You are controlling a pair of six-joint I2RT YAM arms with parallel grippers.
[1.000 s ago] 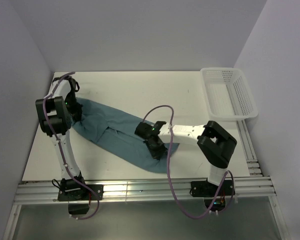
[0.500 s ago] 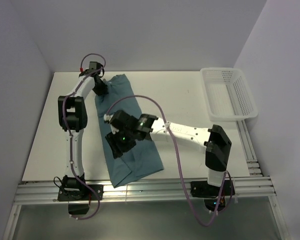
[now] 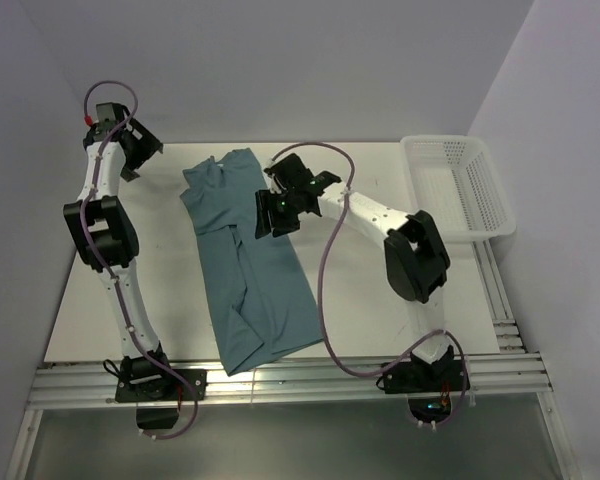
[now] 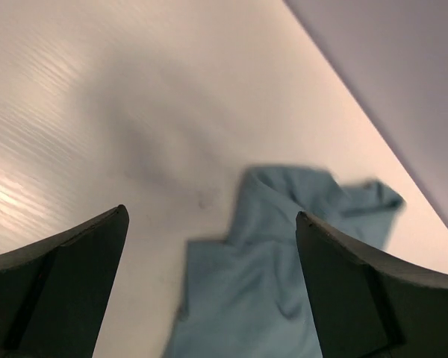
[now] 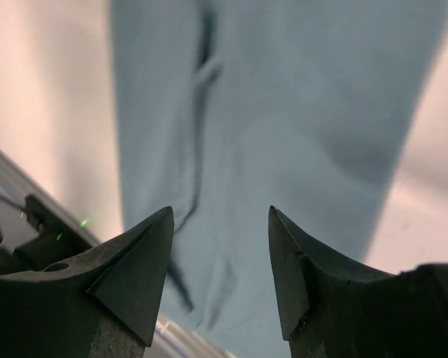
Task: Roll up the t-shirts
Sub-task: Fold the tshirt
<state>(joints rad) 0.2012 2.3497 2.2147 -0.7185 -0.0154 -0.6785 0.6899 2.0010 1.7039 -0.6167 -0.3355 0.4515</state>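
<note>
The t-shirt [image 3: 248,265] is lying unrolled on the white table [image 3: 380,300], a little left of the middle. It is stretching as one long teal-blue strip from near the back wall down toward the front edge. Its far end is bunching into a few soft folds, and creases are running along its length. It looks folded lengthwise into that narrow shape, though from here I can't be sure how the layers are lying. Its near end is reaching just onto the metal rails [image 3: 310,380] where the arms are bolted.

A white mesh basket [image 3: 465,190] is sitting at the far right corner of the table, well apart from the shirt. A purple cable [image 3: 330,300] is looping down from the right arm and passing just beside the shirt's right edge. Another cable is arching over the top of the left arm.

The left gripper [image 3: 142,155] is hanging raised near the far left corner, apart from the cloth, with its jaws spread wide. In its wrist view both dark fingers [image 4: 60,283] are framing bare table and the shirt's far end, with nothing between them.

The right gripper [image 3: 268,215] is hovering over the shirt's upper right edge with its jaws parted. Its fingers [image 5: 134,276] are showing only cloth below the gap, and it is gripping nothing.
</note>
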